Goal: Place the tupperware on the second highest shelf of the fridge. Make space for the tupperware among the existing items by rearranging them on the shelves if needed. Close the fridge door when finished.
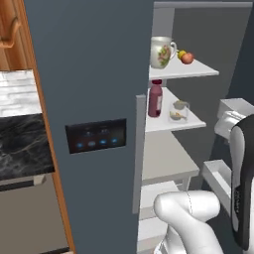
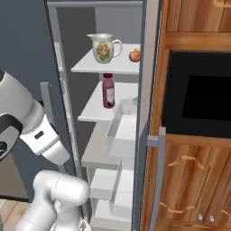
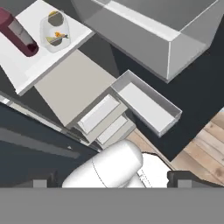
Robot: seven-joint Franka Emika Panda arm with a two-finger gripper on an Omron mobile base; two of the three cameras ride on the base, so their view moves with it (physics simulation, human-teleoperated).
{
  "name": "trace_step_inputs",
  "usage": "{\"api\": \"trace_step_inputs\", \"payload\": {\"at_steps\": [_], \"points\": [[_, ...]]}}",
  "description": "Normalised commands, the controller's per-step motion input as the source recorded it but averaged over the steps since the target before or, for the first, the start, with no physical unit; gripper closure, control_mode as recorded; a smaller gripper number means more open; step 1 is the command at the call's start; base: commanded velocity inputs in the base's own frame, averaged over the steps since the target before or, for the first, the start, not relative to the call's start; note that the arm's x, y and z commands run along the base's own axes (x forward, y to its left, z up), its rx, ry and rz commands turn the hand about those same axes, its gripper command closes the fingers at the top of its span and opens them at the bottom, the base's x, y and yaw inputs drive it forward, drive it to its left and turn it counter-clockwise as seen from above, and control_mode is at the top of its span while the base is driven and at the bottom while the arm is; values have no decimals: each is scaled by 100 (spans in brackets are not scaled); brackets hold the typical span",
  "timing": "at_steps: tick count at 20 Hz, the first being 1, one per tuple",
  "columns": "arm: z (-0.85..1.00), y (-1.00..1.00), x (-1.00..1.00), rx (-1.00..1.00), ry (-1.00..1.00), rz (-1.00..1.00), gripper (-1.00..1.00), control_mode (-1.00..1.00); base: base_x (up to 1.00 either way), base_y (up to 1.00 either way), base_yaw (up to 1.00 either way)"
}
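The tupperware [image 3: 55,30], a small clear tub with yellow-orange food, stands on a white shelf [image 3: 26,65] beside the dark red bottle [image 3: 17,33]. From the left base it shows as the tupperware [image 1: 178,111] to the right of the bottle [image 1: 155,100], one shelf below the floral pitcher [image 1: 161,52], yellow fruit [image 1: 181,53] and apple [image 1: 187,58]. My gripper [image 3: 113,181] is open, its fingertips [image 3: 41,183] wide apart with nothing between them, looking down on the shelves from well away. The fridge door [image 2: 145,113] stands open, seen edge-on.
Grey door bins [image 3: 148,26] [image 3: 146,103] hang on the open door close under my hand. The left fridge door [image 1: 94,99] with its lit panel is shut. Wooden cabinets and a dark oven [image 2: 198,90] lie right of the fridge. My arm [image 1: 243,183] rises at the right.
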Motion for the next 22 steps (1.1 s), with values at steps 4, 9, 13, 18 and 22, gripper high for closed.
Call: {"api": "trace_step_inputs", "payload": {"at_steps": [4, 9, 13, 18, 22], "points": [[0, 0, 0, 0, 0, 0, -100, 100, -93, 0, 5], [0, 0, 0, 0, 0, 0, -100, 100, -63, -7, 0], [0, 0, 0, 0, 0, 0, -100, 100, -3, -31, 0], [0, 0, 0, 0, 0, 0, -100, 100, -31, -38, 0], [0, 0, 0, 0, 0, 0, -100, 100, -31, -21, 0]]}}
